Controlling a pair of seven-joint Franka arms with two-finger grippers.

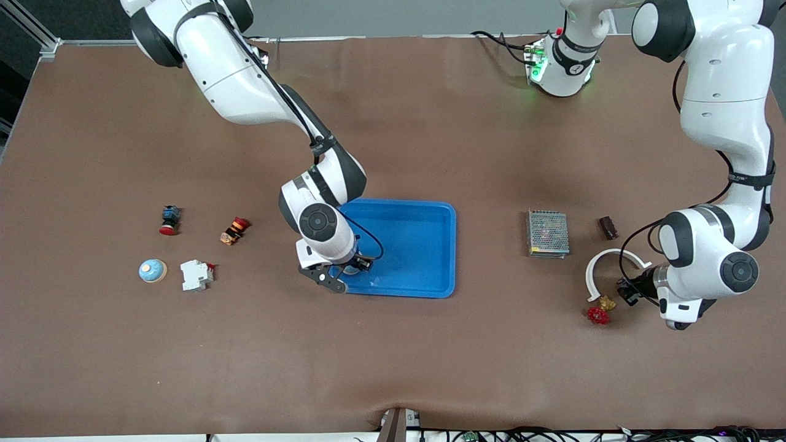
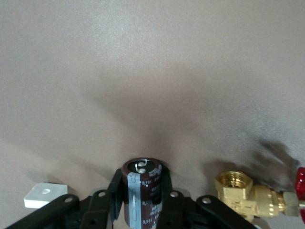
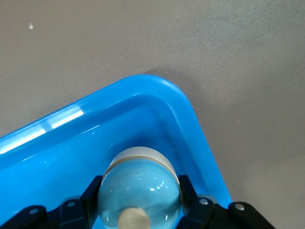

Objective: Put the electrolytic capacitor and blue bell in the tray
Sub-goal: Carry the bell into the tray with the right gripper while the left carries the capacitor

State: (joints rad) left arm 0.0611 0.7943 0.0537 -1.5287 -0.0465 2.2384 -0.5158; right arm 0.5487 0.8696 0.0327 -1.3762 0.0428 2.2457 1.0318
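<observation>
The bright-blue tray (image 1: 424, 245) lies mid-table. My right gripper (image 1: 347, 273) hangs low over the tray's corner (image 3: 200, 138) nearest the front camera on the right arm's side. It is shut on a light-blue domed bell (image 3: 140, 191) with a cream knob. A second blue bell (image 1: 152, 270) rests on the table toward the right arm's end. Low at the table near the left arm's end, my left gripper (image 1: 627, 290) is closing its fingers (image 2: 116, 183) on the upright brown electrolytic capacitor (image 2: 143, 191).
A brass valve (image 2: 238, 191) with a red handwheel (image 1: 597, 315) lies close beside the capacitor, as does a white curved strip (image 1: 605, 265). A grey mesh box (image 1: 547, 232) and a dark block (image 1: 608, 227) sit nearby. A white breaker (image 1: 196, 275) and two push-buttons (image 1: 169, 220) lie near the second bell.
</observation>
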